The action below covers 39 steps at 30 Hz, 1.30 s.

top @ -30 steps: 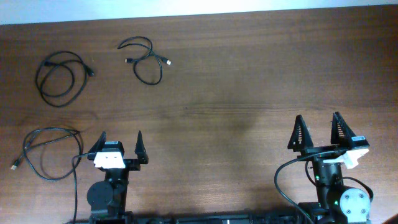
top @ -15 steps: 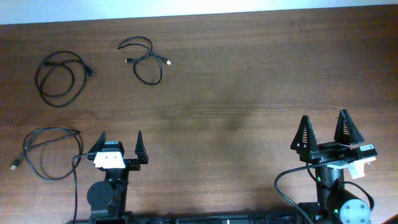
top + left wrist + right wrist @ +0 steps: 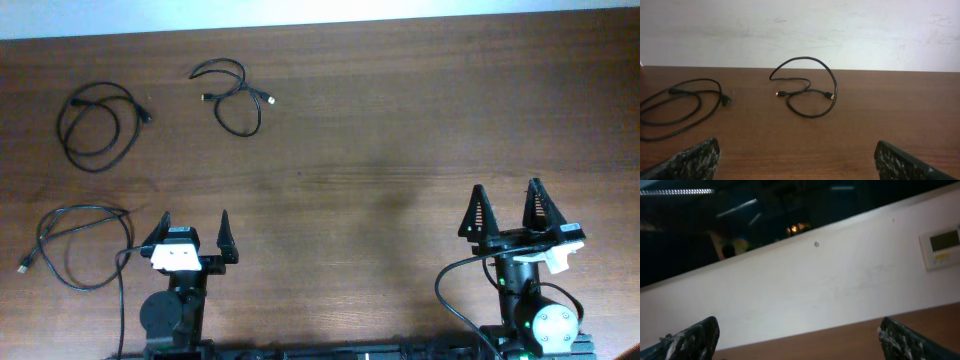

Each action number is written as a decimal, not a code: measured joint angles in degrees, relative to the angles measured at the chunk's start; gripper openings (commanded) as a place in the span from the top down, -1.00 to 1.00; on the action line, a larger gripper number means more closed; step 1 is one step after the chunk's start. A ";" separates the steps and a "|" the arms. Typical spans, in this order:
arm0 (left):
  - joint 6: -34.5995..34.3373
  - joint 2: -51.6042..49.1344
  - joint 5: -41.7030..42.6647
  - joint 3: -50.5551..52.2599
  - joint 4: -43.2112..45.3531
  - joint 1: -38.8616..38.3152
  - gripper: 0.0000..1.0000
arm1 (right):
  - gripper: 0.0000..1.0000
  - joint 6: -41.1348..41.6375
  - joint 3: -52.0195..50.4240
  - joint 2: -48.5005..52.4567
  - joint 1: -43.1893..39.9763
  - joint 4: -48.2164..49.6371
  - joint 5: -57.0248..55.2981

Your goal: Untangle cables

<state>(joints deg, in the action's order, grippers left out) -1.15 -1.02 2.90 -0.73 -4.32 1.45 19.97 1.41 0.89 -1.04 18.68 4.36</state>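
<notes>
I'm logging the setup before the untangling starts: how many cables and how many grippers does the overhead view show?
Cables: 3 (far-left cable, far-middle cable, near-left cable), lying apart from one another
Grippers: 2 (left gripper, right gripper), both open and empty
Total: 5

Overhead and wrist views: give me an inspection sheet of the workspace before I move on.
Surface: brown wooden table, no marks seen.
Job's things: three black cords lying apart: far-left loop, far-middle cord, near-left loop with a light tip.
Clutter: nothing seen.
Grippers: left gripper and right gripper open, empty, near edge.
Cables: left arm wire runs close by the near-left loop, contact unclear; right arm wire alone.
Surroundings: white wall behind; wall panel in right wrist view.
</notes>
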 measured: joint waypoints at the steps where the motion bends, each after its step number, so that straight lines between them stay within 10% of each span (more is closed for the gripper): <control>1: 0.00 0.00 0.00 0.00 0.00 0.00 -0.98 | -0.97 0.00 -0.42 0.00 0.00 -0.39 0.02; 14: 0.00 0.00 0.00 0.00 0.00 0.00 -0.98 | -0.97 0.57 -0.81 -0.22 0.00 -22.73 -1.49; 39: 0.00 0.00 0.00 0.00 0.00 0.00 -0.98 | -0.97 -5.62 -0.81 -0.20 1.36 -22.75 -1.51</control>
<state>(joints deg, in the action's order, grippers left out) -1.15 -1.02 2.90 -0.73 -4.32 1.45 14.35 0.60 0.69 0.32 -4.08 2.85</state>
